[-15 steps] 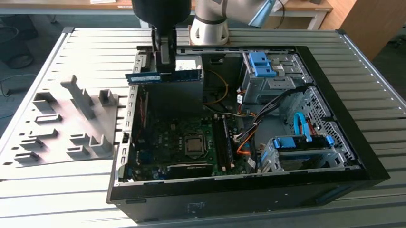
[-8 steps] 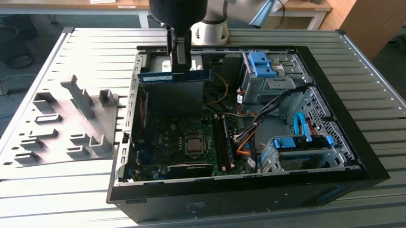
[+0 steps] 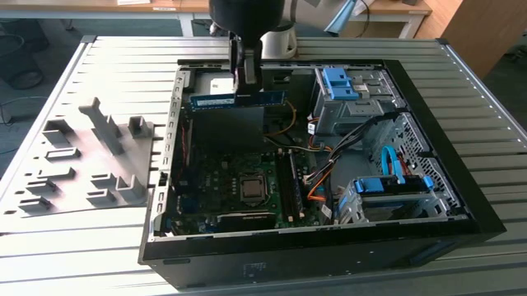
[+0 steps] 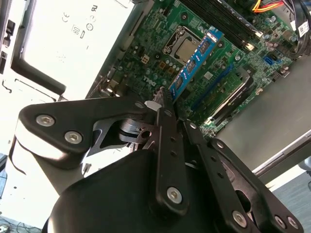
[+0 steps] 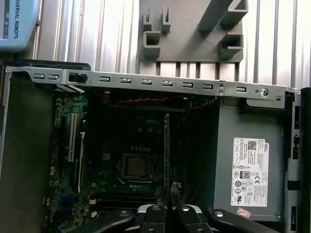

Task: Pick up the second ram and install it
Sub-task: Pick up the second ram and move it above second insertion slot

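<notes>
My gripper (image 3: 247, 85) is shut on the second ram (image 3: 237, 98), a long blue strip held level above the rear of the open computer case (image 3: 428, 203). In the second wrist view the blue ram (image 4: 197, 60) sticks out past the gripper (image 4: 164, 101) over the green motherboard (image 4: 146, 53). In the first wrist view the ram (image 5: 166, 145) appears edge-on, running out from the gripper (image 5: 168, 194) beside the processor socket (image 5: 135, 166). The memory slots (image 3: 290, 179) lie lower on the board, near the exterior view's right of the socket, well apart from the held strip.
A grey moulded fixture tray (image 3: 82, 160) lies on the slatted table at the exterior view's left. The power supply (image 5: 248, 165) sits close beside the held strip. Blue drive cages (image 3: 387, 188) and loose orange and black cables (image 3: 317, 185) crowd the case at the exterior view's right.
</notes>
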